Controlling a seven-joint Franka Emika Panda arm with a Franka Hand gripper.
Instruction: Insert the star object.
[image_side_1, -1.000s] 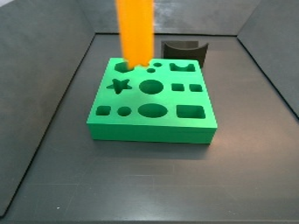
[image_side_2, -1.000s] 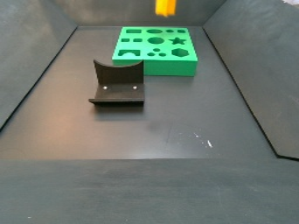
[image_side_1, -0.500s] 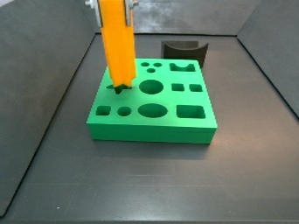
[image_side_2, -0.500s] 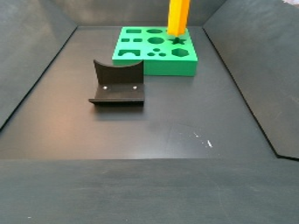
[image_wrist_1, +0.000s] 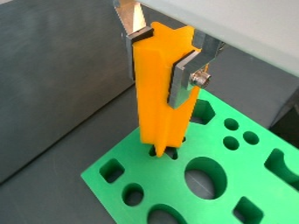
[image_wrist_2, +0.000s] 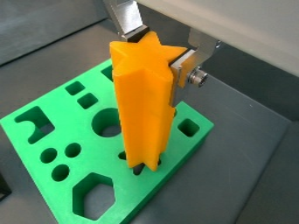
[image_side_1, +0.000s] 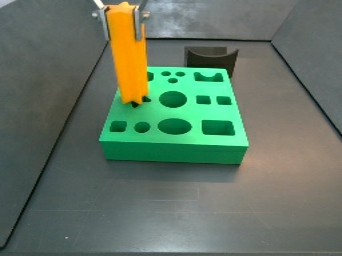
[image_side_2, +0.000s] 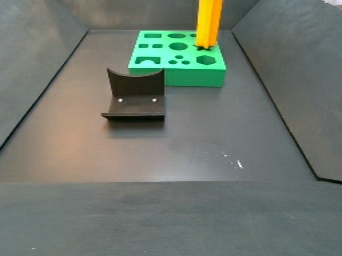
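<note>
The star object (image_side_1: 128, 60) is a long orange bar with a star-shaped section. It stands upright over the green block (image_side_1: 201, 125). Its lower end sits at the mouth of the star-shaped hole near the middle of one side of the block. My gripper (image_wrist_1: 162, 57) is shut on the bar's upper part, with a silver finger (image_wrist_1: 184, 77) pressed on each side. Both wrist views show this grip; the gripper (image_wrist_2: 158, 52), the bar (image_wrist_2: 142, 109) and the block (image_wrist_2: 59, 140) appear there. In a side view the bar (image_side_2: 209, 22) runs up out of the frame over the block (image_side_2: 167, 70), and the gripper is cut off.
The block has several other shaped holes, such as a large round one (image_side_1: 174, 99). The dark fixture (image_side_2: 134, 95) stands on the floor apart from the block and also shows behind it in a side view (image_side_1: 211, 55). Grey walls (image_side_1: 54, 120) enclose the floor.
The gripper has carried the bar from over the block's far holes to the star hole and lowered it; the bar's lower end now meets the hole.
</note>
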